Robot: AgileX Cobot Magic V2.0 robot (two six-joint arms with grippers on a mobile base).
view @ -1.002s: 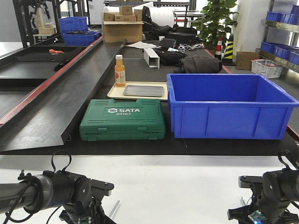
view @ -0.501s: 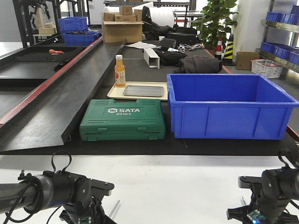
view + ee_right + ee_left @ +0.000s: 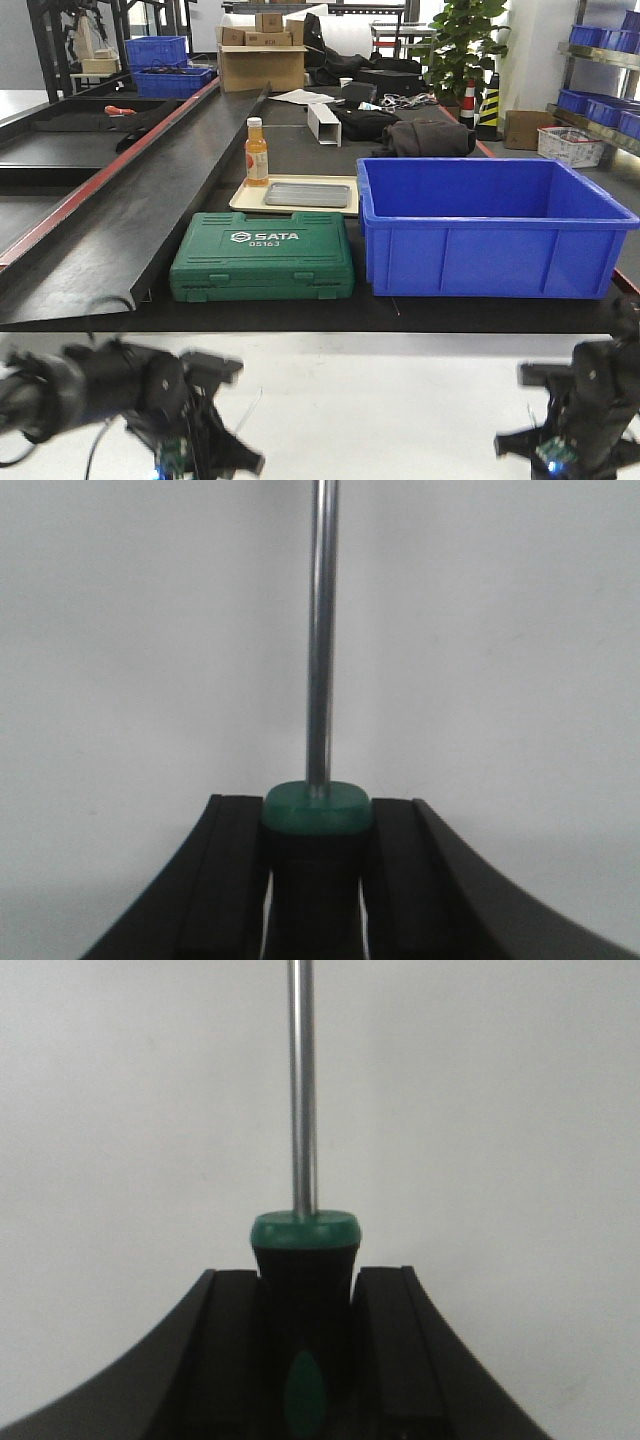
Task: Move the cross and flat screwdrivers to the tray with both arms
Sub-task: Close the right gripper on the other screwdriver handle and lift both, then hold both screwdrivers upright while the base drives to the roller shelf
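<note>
At the lower left of the front view the left arm [image 3: 70,395] is smeared by blur over the white bench [image 3: 380,400], and the left hand [image 3: 190,445] is likely the dark mass at its end, though its outline is too soft to be sure. The left wrist view is clear: the left hand [image 3: 305,1295] is clenched on one screwdriver [image 3: 304,1255], its black fingers [image 3: 232,1330] pressed against both sides of the green-and-black handle, and the silver shaft runs straight up out of the picture.

Farther back, a green case [image 3: 262,257] lies just left of a blue bin [image 3: 490,225]. Behind the case, the metal tray [image 3: 308,194] rests inside a cream tray [image 3: 250,200], with an orange bottle [image 3: 257,152] standing at its left end. The metal tray is well apart from both arms.

At the lower right, the right hand [image 3: 555,455] hangs low over the bench. In its wrist view the right hand [image 3: 318,825] grips the second screwdriver [image 3: 318,810] by the handle, shaft pointing up.
</note>
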